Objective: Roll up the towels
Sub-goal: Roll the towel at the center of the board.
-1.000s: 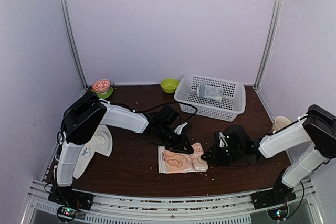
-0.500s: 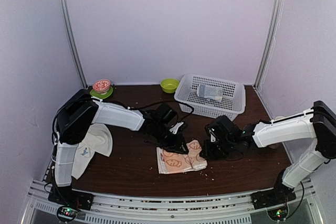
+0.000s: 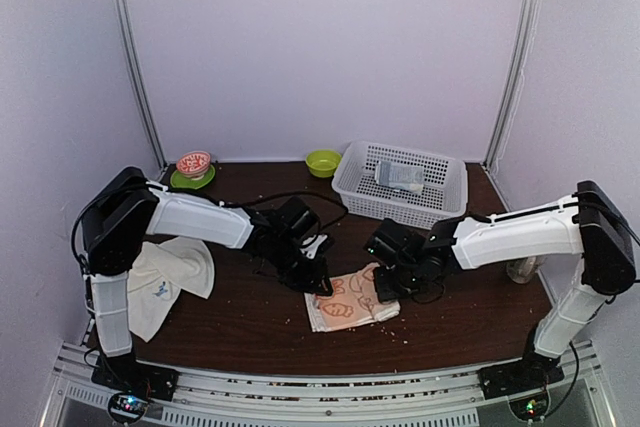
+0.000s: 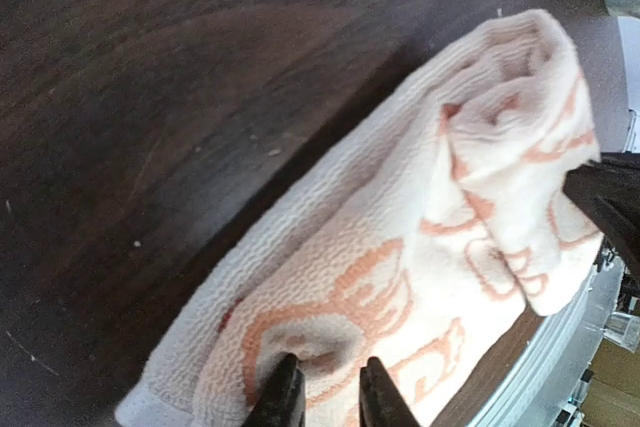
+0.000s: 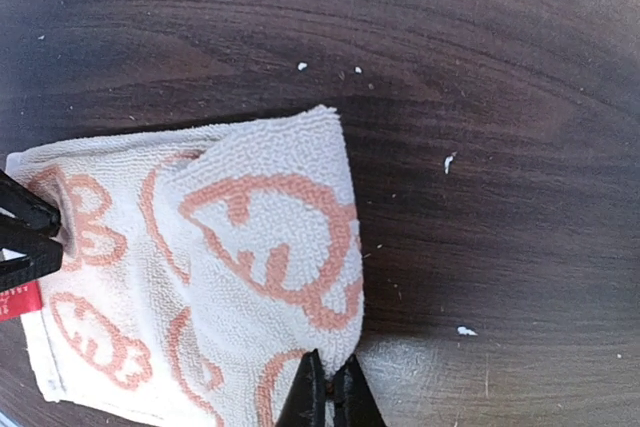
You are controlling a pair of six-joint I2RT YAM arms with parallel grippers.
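We see the dark wood-grain table [image 3: 250, 332] bearing the looped-terry patterned towel [image 3: 345, 302] at centre, its 3 o'clock end folded. The plain towel [image 3: 165, 282] lies crumpled at 9 o'clock, overhead only. Only the wrist views show the left gripper [image 4: 322, 397] closing on a pucker and the right gripper [image 5: 328, 392] nipping the patterned towel's edge.

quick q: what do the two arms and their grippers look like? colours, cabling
Both alike: the left arm and right arm have white tubular links with black joint housings. The left gripper and right gripper have slim black fingers. A thin black cable loops off the left arm's wrist.
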